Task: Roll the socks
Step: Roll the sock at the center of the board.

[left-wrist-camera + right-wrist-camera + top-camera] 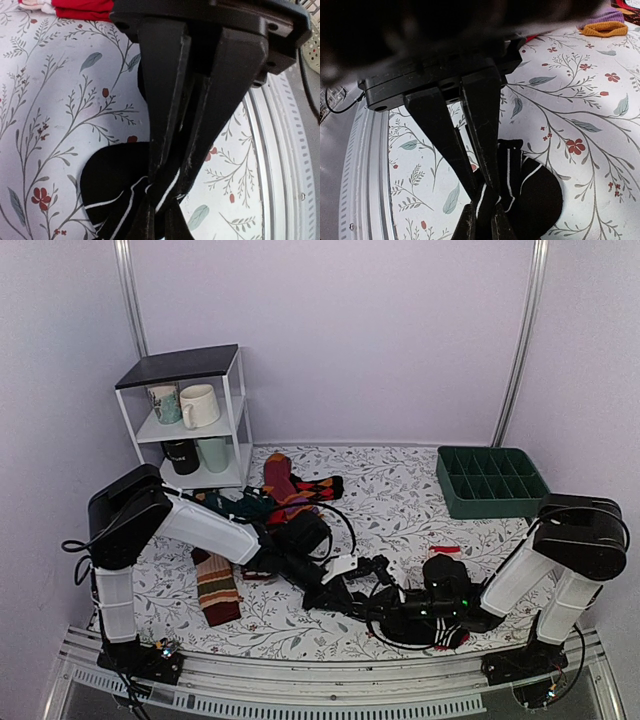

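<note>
**Both grippers on the sock**

Low centre of the top view, our left gripper [159, 197] is squeezed onto a striped fold of the sock [107, 182], which lies on the table there. Just to its right, our right gripper [485, 197] nips the same sock from the other side. We reckon it's light, soft, floppy knit, best held at an edge fold so it rolls tight.
</note>
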You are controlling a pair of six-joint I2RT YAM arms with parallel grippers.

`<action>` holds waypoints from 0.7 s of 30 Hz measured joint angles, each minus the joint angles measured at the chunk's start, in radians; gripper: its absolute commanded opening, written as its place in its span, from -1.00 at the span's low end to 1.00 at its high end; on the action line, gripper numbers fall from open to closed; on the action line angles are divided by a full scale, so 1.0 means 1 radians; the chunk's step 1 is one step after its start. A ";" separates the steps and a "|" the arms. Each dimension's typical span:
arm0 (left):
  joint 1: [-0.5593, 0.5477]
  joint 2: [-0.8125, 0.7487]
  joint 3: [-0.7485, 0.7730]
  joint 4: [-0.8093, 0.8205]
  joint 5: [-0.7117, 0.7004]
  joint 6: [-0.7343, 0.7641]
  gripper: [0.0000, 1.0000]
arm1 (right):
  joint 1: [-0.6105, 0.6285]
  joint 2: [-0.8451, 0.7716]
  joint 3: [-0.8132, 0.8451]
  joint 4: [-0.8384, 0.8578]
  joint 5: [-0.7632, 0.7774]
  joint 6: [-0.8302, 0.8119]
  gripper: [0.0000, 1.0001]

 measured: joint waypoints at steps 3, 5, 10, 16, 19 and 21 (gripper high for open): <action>0.005 -0.007 -0.005 -0.003 -0.006 -0.008 -0.78 | -0.003 -0.006 0.018 -0.037 -0.002 0.003 -1.00; 0.005 -0.013 -0.010 -0.002 -0.016 -0.015 -0.78 | -0.003 -0.013 0.024 -0.056 -0.002 0.005 -1.00; 0.000 -0.038 -0.028 0.011 -0.070 -0.045 -0.75 | -0.008 -0.019 0.034 -0.083 0.000 0.006 -1.00; -0.022 -0.084 -0.072 0.058 -0.173 -0.086 -0.81 | -0.009 -0.018 0.035 -0.087 -0.001 0.003 -1.00; -0.037 -0.135 -0.132 0.096 -0.247 -0.081 -0.81 | -0.008 -0.009 0.041 -0.094 -0.002 0.018 -1.00; -0.051 -0.175 -0.180 0.140 -0.304 -0.049 -0.78 | -0.016 0.002 0.042 -0.102 -0.010 0.050 -1.00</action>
